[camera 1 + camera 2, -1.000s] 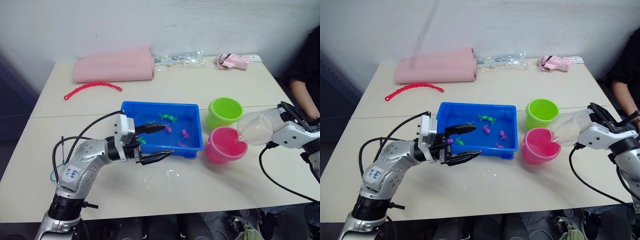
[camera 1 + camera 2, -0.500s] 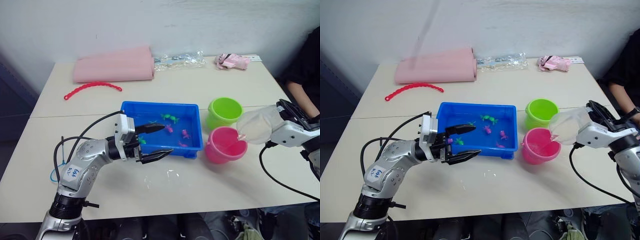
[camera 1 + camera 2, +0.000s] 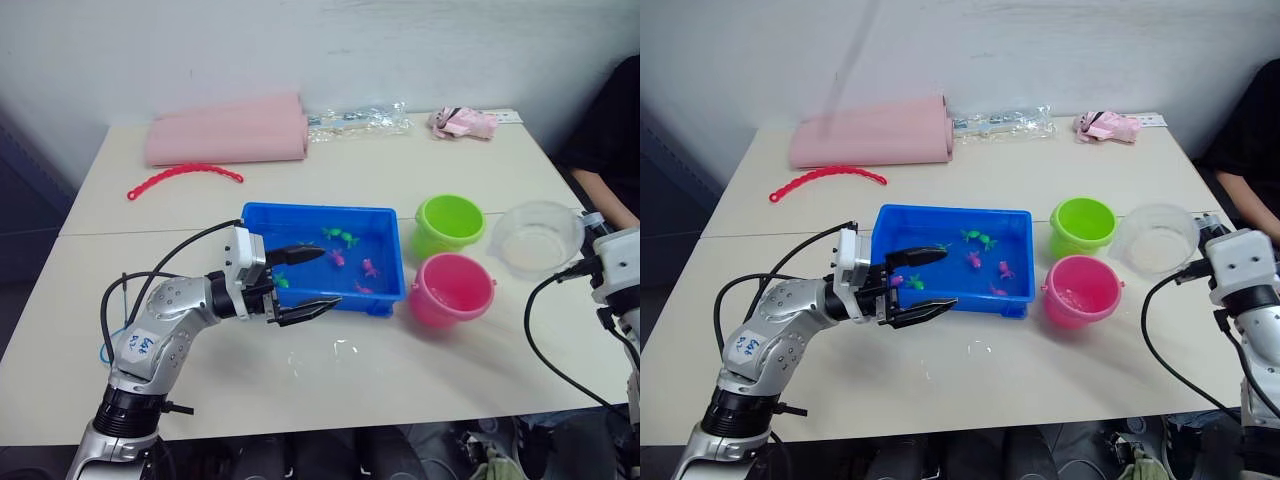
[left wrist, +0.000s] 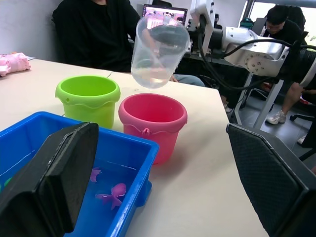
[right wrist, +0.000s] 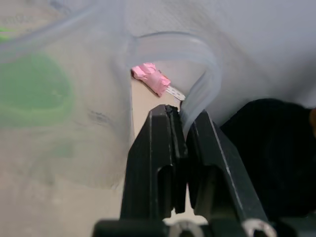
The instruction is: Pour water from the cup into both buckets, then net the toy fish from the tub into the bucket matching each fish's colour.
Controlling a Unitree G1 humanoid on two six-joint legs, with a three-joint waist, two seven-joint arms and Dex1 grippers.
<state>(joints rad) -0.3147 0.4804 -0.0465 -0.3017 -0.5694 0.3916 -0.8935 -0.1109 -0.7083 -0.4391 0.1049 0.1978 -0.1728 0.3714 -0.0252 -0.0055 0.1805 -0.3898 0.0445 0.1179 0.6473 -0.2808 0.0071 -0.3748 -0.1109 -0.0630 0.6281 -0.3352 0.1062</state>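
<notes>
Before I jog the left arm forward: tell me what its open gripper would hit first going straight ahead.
Probably the pink round plastic bucket: it sits between the left gripper's open fingers, beyond the blue rectangular tub's corner. Depth is uncertain.

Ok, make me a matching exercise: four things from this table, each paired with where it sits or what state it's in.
Things:
1. cup
2. pink bucket
3. left gripper
4. red beaded strip

Places or states:
A. jaws open, over the near edge of the blue tub
B. on the table, in front of the green bucket
C. held upright by its handle in the right gripper
D. lying near the pink foam roll

Pairs: 1-C, 2-B, 3-A, 4-D
</notes>
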